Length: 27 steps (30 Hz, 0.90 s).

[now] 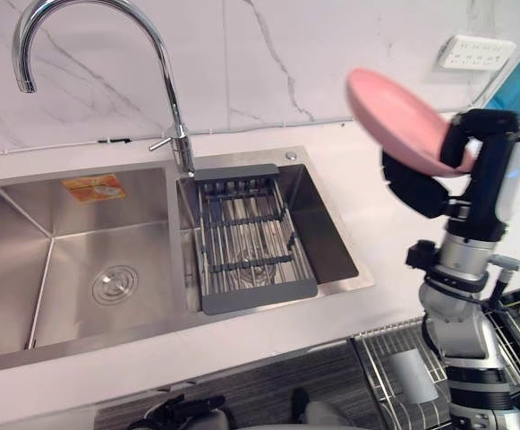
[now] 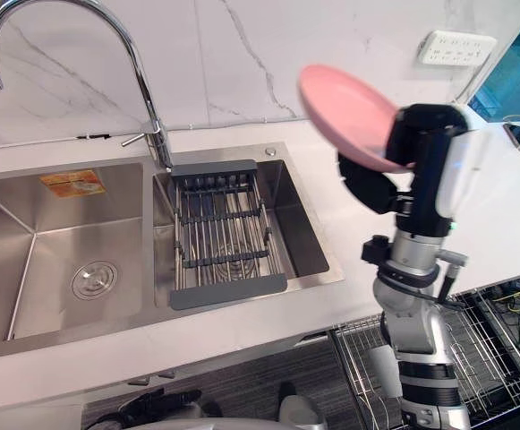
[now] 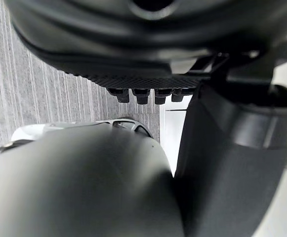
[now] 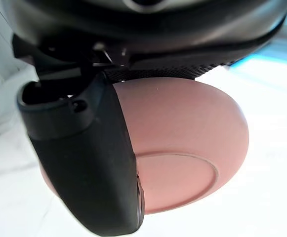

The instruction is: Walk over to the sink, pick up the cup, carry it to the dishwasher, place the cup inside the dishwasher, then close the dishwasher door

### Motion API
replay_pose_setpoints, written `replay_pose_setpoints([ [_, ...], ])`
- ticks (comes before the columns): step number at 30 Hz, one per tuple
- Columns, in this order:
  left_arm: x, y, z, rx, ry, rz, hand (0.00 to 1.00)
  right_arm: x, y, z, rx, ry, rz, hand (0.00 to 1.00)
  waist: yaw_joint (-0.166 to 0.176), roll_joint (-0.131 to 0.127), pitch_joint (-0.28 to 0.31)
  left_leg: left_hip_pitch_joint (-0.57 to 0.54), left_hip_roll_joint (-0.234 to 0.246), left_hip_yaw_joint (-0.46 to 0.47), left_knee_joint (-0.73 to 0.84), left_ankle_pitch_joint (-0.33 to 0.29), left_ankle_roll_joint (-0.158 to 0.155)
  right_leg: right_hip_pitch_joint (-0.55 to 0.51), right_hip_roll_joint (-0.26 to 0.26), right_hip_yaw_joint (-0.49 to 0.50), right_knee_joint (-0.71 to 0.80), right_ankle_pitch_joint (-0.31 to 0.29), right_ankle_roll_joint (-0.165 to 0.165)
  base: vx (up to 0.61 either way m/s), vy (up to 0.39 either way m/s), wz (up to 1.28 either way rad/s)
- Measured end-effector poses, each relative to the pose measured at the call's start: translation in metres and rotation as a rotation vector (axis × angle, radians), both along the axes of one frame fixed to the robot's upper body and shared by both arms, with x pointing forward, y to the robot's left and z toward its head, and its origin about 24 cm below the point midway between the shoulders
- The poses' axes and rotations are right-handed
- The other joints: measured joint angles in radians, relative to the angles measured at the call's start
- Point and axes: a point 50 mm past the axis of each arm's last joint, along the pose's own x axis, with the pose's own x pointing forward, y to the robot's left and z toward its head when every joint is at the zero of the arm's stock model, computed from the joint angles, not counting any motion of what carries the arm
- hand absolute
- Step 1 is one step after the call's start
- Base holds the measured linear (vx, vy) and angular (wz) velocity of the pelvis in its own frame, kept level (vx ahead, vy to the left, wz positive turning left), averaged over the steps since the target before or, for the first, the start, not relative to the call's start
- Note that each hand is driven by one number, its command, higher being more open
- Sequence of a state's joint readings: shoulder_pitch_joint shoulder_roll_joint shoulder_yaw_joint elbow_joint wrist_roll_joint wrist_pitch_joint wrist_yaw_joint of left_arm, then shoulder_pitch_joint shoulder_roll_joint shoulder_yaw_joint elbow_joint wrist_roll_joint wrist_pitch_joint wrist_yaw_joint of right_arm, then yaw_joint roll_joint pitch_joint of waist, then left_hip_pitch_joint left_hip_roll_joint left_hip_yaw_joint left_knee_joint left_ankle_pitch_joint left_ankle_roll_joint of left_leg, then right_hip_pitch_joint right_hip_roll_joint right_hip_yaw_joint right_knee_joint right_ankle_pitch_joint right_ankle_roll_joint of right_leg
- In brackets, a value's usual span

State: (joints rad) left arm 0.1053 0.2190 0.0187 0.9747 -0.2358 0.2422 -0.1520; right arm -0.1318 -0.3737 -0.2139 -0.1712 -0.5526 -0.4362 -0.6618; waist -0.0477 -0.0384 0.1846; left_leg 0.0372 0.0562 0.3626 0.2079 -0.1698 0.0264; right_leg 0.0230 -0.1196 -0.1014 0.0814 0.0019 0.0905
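- Above the desk (image 1: 367, 242), my right hand (image 2: 425, 152) has its fingers (image 4: 94, 163) clamped on the pink bowl (image 1: 394, 112) by its rim.
- I judge it stiff, light, glossy and breakable; the rim pinch could slip.

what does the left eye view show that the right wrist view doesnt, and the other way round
Left eye view: the sink, faucet, drain rack and wall socket. Right wrist view: the underside of the pink dish up close, with its round foot ring. Both: the right hand holding that dish, thumb across its underside.
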Motion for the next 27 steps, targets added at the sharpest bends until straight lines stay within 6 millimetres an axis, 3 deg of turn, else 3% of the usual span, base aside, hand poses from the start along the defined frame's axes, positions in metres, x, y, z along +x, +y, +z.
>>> replay_pose_setpoints([
  [4, 0.0, -0.006, -0.001, -0.003, 0.007, -0.025, 1.0, -0.013, -0.028, 0.006, 0.029, -0.073, -0.152, 0.0, 0.002, 0.02, -0.013, -0.004, -0.019, -0.027, -0.028, 0.02, 0.007, 0.0, -0.014, -0.028, -0.002, 0.0, 0.0, -0.01, 0.016, 0.28],
  [17, -0.001, -0.005, -0.002, 0.012, 0.019, -0.023, 1.0, -0.052, -0.076, -0.012, 0.068, -0.041, -0.486, 0.0, -0.026, 0.02, -0.013, -0.01, -0.023, -0.011, -0.034, 0.024, 0.01, -0.023, -0.019, -0.019, 0.015, 0.0, 0.0, -0.01, 0.01, -0.02],
  [20, -0.002, -0.004, -0.002, 0.013, 0.023, -0.023, 1.0, -0.057, -0.088, -0.023, 0.096, 0.004, -0.554, 0.0, -0.038, 0.02, -0.013, -0.012, -0.021, 0.004, -0.028, 0.019, 0.011, -0.039, -0.018, -0.006, 0.03, -0.001, 0.001, -0.03, 0.016, -0.17],
  [24, -0.001, -0.004, -0.001, 0.014, 0.021, -0.026, 1.0, -0.083, -0.113, -0.069, 0.232, 0.157, -0.778, 0.0, -0.057, 0.019, -0.012, -0.03, -0.024, 0.019, -0.019, 0.015, 0.012, -0.07, -0.023, 0.001, 0.048, -0.002, -0.001, -0.04, 0.023, -0.1],
  [27, 0.001, -0.005, -0.001, 0.016, 0.016, -0.039, 1.0, -0.097, -0.122, -0.092, 0.31, 0.218, -0.884, 0.0, -0.068, 0.021, -0.006, -0.051, -0.023, 0.039, -0.003, 0.011, 0.018, -0.107, -0.025, 0.019, 0.072, -0.003, -0.001, -0.03, 0.021, -0.21],
])
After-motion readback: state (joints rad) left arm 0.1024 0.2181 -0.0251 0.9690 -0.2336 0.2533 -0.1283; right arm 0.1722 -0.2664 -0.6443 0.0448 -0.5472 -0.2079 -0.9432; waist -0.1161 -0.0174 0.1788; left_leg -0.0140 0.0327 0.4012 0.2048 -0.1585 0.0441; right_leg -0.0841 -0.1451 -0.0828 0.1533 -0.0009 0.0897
